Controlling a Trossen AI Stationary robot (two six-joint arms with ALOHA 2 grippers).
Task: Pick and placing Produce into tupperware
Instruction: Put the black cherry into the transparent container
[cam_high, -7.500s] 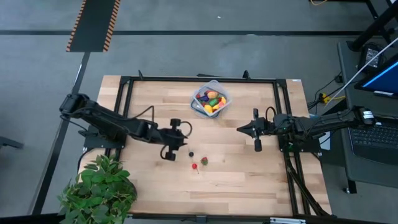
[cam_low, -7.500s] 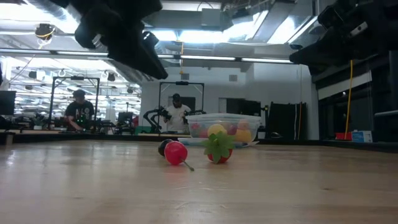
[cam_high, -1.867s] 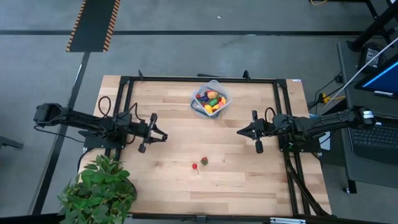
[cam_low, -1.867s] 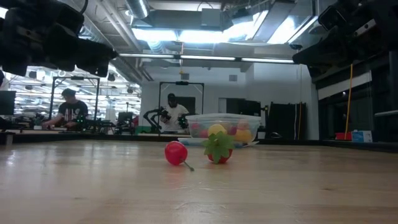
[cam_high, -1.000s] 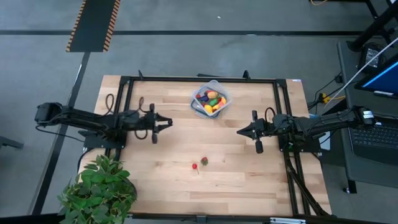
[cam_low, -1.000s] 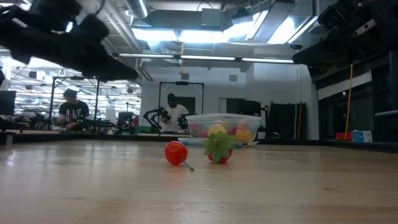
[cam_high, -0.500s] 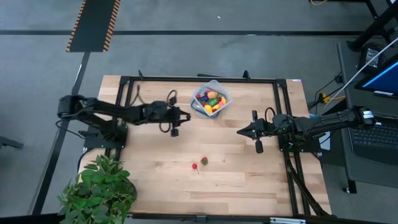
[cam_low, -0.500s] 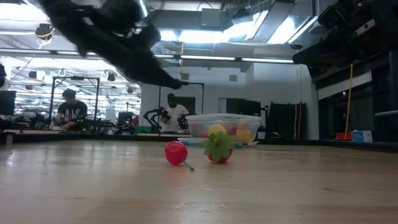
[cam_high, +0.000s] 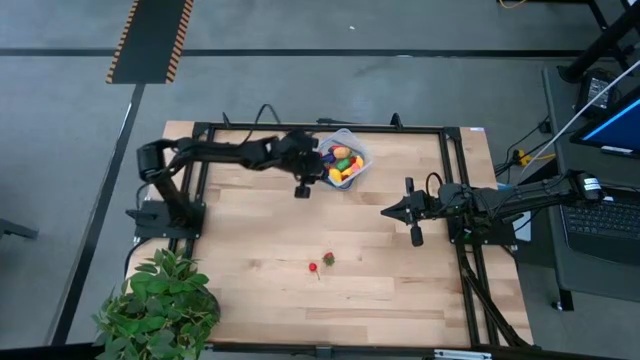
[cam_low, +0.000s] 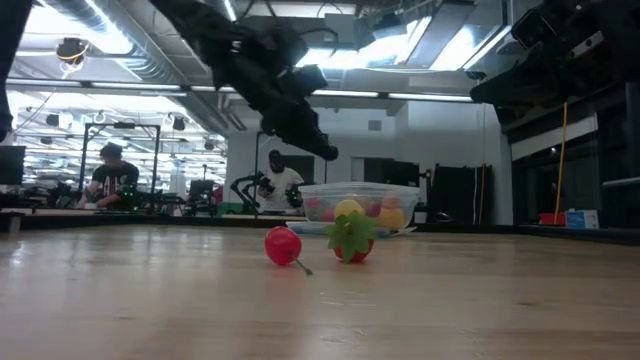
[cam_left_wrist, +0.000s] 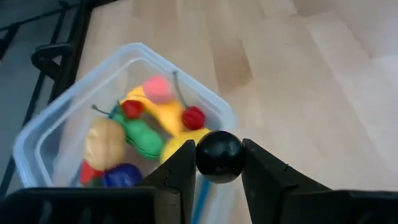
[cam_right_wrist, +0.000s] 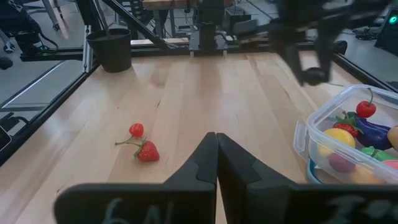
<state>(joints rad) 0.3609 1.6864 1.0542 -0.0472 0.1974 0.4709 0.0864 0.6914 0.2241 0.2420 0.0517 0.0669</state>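
The plant (cam_high: 158, 303) at the near left corner is partly cut off by the picture's edge in the high view. On the bare table (cam_high: 250, 270), near the middle, lie a cherry (cam_high: 313, 268) with a thin stalk and, just to its right, a strawberry (cam_high: 328, 258) with a green leafy cap; the two are close, but whether they touch is hard to tell. The right gripper (cam_high: 386, 211) waits over the table's right side, its fingers pressed together and empty. Farther back, the left gripper (cam_left_wrist: 219, 167) hangs above the near left edge of the tupperware (cam_high: 359, 166), clamped on a black ball (cam_left_wrist: 219, 156), glossy and round; what kind of produce it is cannot be made out. The tupperware, clear and bluish with rounded corners, sits at the far middle of the table and holds a heap of coloured pieces: yellow, green, red, pink and purple, several hidden under one another. In the low view its lower wall is hidden behind the strawberry.
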